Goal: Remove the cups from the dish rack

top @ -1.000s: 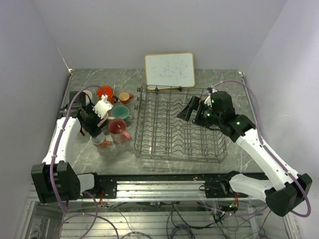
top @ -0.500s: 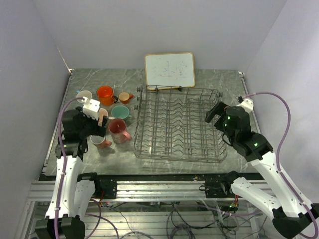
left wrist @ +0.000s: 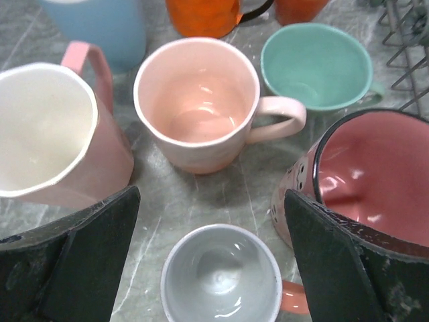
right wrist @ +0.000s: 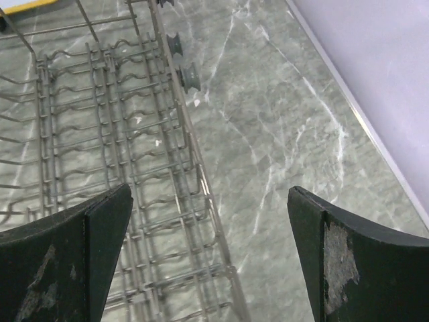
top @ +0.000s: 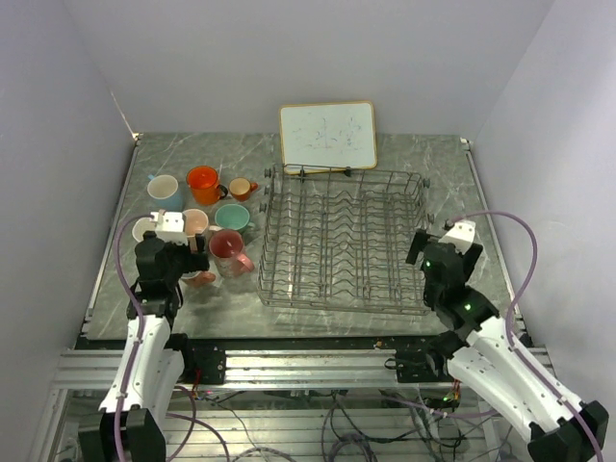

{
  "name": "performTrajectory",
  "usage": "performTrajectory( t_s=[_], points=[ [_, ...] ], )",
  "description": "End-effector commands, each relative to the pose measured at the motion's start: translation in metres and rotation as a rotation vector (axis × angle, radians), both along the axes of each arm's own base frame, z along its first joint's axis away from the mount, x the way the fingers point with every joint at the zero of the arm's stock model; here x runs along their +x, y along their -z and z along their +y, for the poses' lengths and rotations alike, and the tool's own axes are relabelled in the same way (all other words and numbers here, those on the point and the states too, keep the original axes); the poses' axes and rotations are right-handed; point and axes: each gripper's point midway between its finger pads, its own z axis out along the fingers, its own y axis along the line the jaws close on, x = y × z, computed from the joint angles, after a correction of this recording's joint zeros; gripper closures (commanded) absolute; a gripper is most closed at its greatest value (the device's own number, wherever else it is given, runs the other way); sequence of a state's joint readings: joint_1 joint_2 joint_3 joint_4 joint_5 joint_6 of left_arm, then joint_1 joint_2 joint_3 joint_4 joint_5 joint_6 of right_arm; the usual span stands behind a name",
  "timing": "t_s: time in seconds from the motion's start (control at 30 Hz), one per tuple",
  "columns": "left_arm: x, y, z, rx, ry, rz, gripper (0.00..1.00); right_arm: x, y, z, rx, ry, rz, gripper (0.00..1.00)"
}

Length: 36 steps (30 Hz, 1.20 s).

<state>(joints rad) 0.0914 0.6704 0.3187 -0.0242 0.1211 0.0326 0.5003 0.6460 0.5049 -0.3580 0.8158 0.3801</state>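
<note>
Judging by the bare tines all along the dish rack (top: 342, 241), treat the unloading as probably finished and close out tidily. Find the cups (top: 228, 246) grouped upright on the desk (top: 433, 154), left of the rack and apart from it: light blue mug (left wrist: 100, 27), orange mug (left wrist: 204, 17), mint mug (left wrist: 315, 64), peach mug (left wrist: 198, 100), speckled pink mug (left wrist: 375, 174), among others. Note the left end effector (left wrist: 211, 198) spread fully wide and gripping nothing, hanging low over that cluster, with a small grey-lined cup (left wrist: 221, 282) right beneath and the speckled pink mug just beside one finger. Lift straight up before swinging sideways, to avoid clipping a rim or a handle. Note the right end effector (right wrist: 209, 194) likewise wide open and empty, poised over the right wall of the rack, about halfway along. Rise clear of the wire wall before pulling back. Scan the rack once more from above before stopping; cannot see every row from the right wrist view.
</note>
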Motion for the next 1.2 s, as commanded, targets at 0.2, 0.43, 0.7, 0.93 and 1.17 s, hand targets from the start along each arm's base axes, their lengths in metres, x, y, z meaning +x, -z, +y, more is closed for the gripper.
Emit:
performTrajectory(
  t_s=[0.2, 0.43, 0.7, 0.93, 1.17],
  points=[
    [-0.002, 0.005, -0.003, -0.003, 0.013, -0.183, 0.01, -0.004, -0.012, -0.006, -0.111, -0.125, -0.287, 0.0],
    [-0.011, 0.008, 0.005, -0.007, -0.046, -0.231, 0.01, -0.007, 0.036, -0.025, -0.062, 0.057, -0.213, 0.0],
    [-0.009, 0.01, 0.008, -0.008, -0.068, -0.219, 0.01, -0.005, 0.058, -0.036, -0.11, 0.112, -0.182, 0.0],
    [-0.01, 0.01, 0.01, -0.009, -0.076, -0.221, 0.01, 0.002, 0.076, -0.03, -0.14, 0.077, -0.132, 0.0],
    [-0.01, 0.01, 0.009, -0.009, -0.075, -0.223, 0.01, 0.007, 0.074, -0.007, -0.163, -0.114, -0.154, 0.0]
  ],
)
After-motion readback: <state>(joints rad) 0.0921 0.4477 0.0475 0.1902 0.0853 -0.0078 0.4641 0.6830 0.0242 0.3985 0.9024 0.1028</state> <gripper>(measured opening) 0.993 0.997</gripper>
